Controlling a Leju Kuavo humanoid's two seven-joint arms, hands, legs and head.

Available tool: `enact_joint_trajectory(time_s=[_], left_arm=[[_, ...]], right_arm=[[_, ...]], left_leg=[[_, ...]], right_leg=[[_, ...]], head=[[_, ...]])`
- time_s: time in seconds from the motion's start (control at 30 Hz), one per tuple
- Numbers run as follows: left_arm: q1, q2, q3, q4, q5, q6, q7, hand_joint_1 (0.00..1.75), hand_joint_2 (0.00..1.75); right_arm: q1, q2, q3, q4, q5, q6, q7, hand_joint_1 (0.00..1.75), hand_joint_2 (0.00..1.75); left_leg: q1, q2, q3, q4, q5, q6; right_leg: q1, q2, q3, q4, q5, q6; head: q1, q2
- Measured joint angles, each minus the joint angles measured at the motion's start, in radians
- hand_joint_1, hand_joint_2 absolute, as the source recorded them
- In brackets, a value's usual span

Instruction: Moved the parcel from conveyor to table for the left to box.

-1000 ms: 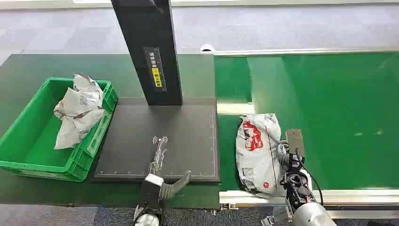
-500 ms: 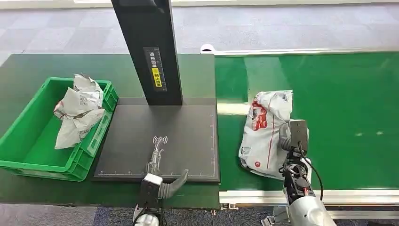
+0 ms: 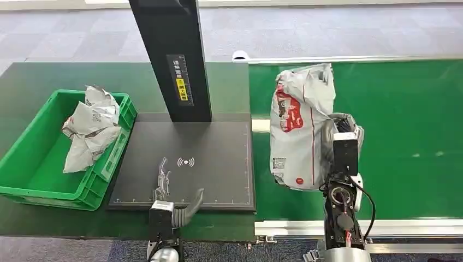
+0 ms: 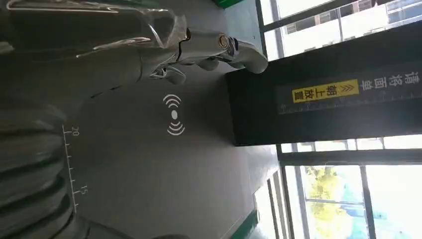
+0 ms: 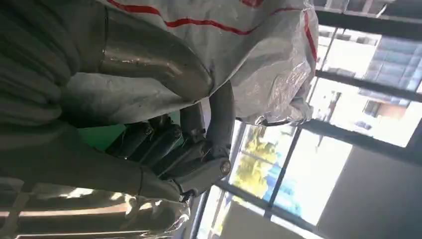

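My right hand [image 3: 338,128] grips a grey parcel bag with red print [image 3: 299,125] and holds it lifted above the green conveyor belt [image 3: 404,136]. In the right wrist view the thumb [image 5: 149,55] and fingers [image 5: 189,149] wrap the parcel [image 5: 259,50]. The left hand [image 3: 169,188] hovers over the near edge of the black scan pad [image 3: 218,142], fingers apart and holding nothing. The left wrist view shows that hand [image 4: 199,47] above the pad's wireless mark [image 4: 174,114].
A green crate [image 3: 33,164] at the left holds crumpled grey bags [image 3: 90,128]. A black post [image 3: 174,60] with a yellow label rises behind the pad. The conveyor's metal rail [image 3: 415,226] runs along the near edge.
The right hand has raised the parcel off the belt and tilted it upright, away from me. The left hand has shifted slightly to the left over the pad.
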Motion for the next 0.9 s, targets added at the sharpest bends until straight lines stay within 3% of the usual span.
enact_joint_trajectory(time_s=[0.13, 0.27, 0.5, 0.9], left_arm=[[0.006, -0.001, 0.016, -0.030, -0.001, 0.002, 0.000, 0.00, 1.75], [0.006, -0.002, 0.039, -0.053, -0.011, 0.043, 0.000, 0.00, 1.75], [-0.001, -0.003, 0.063, -0.051, -0.021, 0.096, 0.000, 0.00, 1.75], [-0.017, -0.019, 0.138, -0.020, -0.072, 0.113, 0.000, 0.00, 1.75]], right_arm=[[-0.082, -0.001, 0.067, 0.053, -0.074, 0.157, 0.036, 1.75, 1.75], [-0.179, 0.025, 0.123, 0.194, -0.080, 0.216, 0.038, 1.75, 1.75], [-0.253, 0.068, 0.181, 0.374, -0.080, 0.248, 0.049, 1.75, 1.75], [-0.278, 0.155, 0.236, 0.599, -0.077, 0.300, 0.064, 1.75, 1.75]], left_leg=[[0.000, 0.000, 0.000, 0.000, 0.001, 0.000], [0.000, -0.001, 0.000, 0.000, 0.002, 0.000], [0.000, -0.003, -0.001, 0.000, 0.002, 0.000], [0.000, -0.003, -0.001, 0.000, 0.002, 0.000]], right_leg=[[0.000, 0.000, 0.000, 0.000, 0.000, 0.000], [0.000, 0.000, 0.000, 0.000, 0.001, 0.000], [0.001, -0.003, -0.001, 0.001, 0.000, 0.000], [0.000, -0.003, -0.001, 0.000, 0.000, 0.000]], head=[[0.000, 0.000], [0.000, 0.000], [0.001, 0.000], [0.000, 0.000]])
